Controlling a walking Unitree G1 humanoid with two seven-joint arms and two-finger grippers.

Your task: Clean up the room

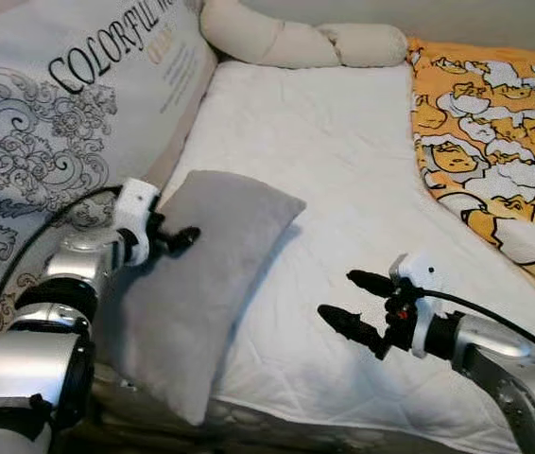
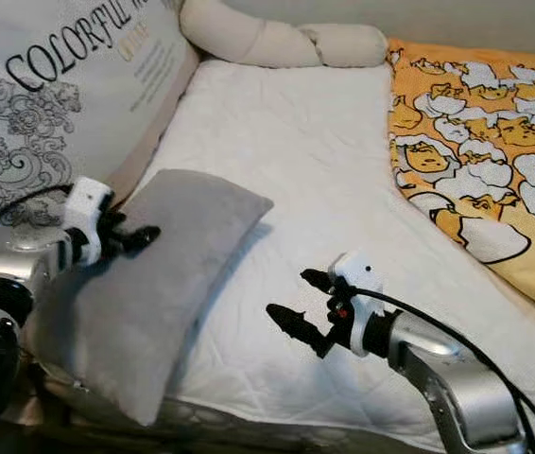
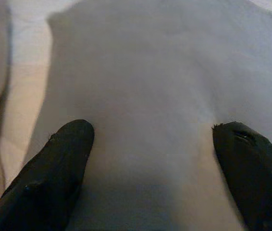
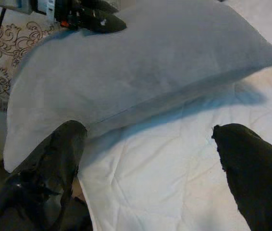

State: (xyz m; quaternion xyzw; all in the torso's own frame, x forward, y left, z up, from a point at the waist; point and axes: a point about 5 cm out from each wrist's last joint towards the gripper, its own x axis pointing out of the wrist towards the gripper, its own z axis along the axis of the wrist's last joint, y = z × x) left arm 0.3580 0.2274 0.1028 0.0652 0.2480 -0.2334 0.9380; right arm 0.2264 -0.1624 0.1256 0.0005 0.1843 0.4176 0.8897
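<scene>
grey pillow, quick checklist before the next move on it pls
1. Left gripper over the grey pillow: ok, at its left edge.
2. Left fingers open: ok, apart with pillow fabric between them.
3. Left fingers touching the pillow: cannot tell.
4. Right gripper open and holding nothing: ok, above the white quilt.
5. Right gripper aimed at the pillow: ok, the wrist view faces its near side.
6. Pillow free of other things: ok, nothing lies on it; the printed cushion is beside it.

grey pillow (image 1: 201,274), white quilt (image 1: 343,189), orange cartoon-print blanket (image 1: 494,132)
</scene>
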